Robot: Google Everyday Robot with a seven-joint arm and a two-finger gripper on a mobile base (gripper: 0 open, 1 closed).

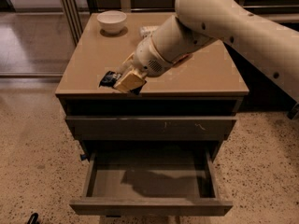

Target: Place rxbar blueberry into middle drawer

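Observation:
My gripper [127,82] is shut on the rxbar blueberry [109,79], a dark flat bar that sticks out on both sides of the tan fingers. It holds the bar just above the front left part of the cabinet top [93,64], near the front edge. The middle drawer [149,207] is pulled open below, with a bare grey floor that carries the arm's shadow. The bar is above and behind the drawer's opening.
A white bowl [111,21] stands at the back left of the top. A white object [147,30] peeks out behind my arm. A shut drawer front with pale scratch marks [149,128] lies between the top and the open drawer. Speckled floor surrounds the cabinet.

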